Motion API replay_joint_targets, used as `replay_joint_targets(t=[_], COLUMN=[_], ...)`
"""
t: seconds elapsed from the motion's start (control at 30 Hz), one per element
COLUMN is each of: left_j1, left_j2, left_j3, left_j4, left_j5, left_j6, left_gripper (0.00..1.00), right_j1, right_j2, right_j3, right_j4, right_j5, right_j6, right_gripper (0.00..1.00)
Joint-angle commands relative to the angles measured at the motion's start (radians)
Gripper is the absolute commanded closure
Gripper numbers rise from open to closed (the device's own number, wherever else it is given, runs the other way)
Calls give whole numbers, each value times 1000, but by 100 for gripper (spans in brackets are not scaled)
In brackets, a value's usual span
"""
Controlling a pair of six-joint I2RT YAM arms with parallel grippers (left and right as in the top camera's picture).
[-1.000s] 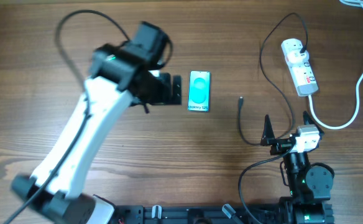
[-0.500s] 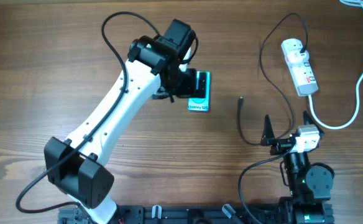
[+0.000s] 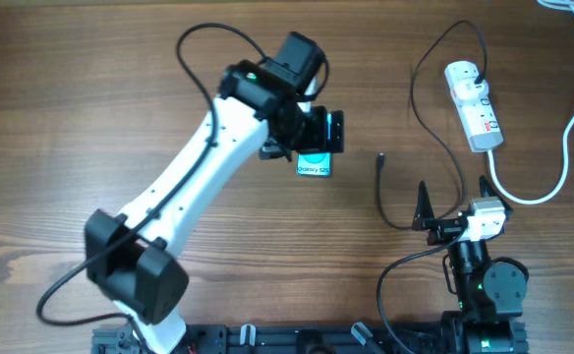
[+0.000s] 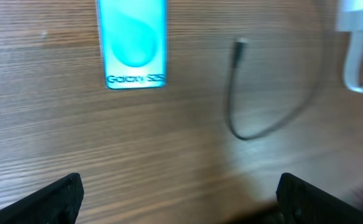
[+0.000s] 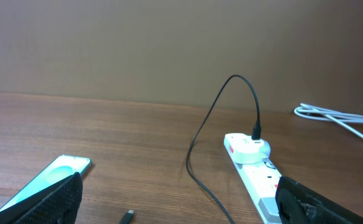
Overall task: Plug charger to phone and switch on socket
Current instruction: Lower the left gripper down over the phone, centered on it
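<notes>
The phone point(image 3: 314, 166) lies flat on the wood table, turquoise screen up, white lettered strip toward me. My left gripper point(image 3: 326, 131) hovers open over its far end and hides that part from above. In the left wrist view the phone point(image 4: 133, 43) lies ahead of the open, empty jaws point(image 4: 181, 205). The charger's black plug tip point(image 3: 381, 157) lies loose to the right of the phone; it also shows in the left wrist view point(image 4: 238, 43) and the right wrist view point(image 5: 127, 216). Its cable runs to the white adapter point(image 3: 462, 73) on the socket point(image 3: 476, 116). My right gripper point(image 3: 454, 202) is open and empty.
The socket's thick white cord point(image 3: 552, 187) loops right and off the table's far right corner. The black cable point(image 3: 434, 187) curls between the socket and the right arm. The right wrist view shows the socket point(image 5: 262, 186), adapter point(image 5: 248, 148) and phone point(image 5: 45, 180).
My left arm has swung right, carrying its gripper from beside the phone's left edge to above the phone's far end. The right arm, cable and phone have not moved.
</notes>
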Motion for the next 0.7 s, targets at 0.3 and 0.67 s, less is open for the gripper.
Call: replay_joint_targets(t=[0.3,0.67], left_j1=[-38,15], left_j2=[198,272], left_j3=[14,13], left_j4=[112,261], left_j5=[-311,-197], left_j6=[-24,-73], left_gripper=[0,0], right_j1=[6,6], right_j2=[-1,-1], right_j3=[-1,-1], right_j4=[2,2], right_j5=[10,10], right_j6=[-2,-2], right_gripper=[0,0])
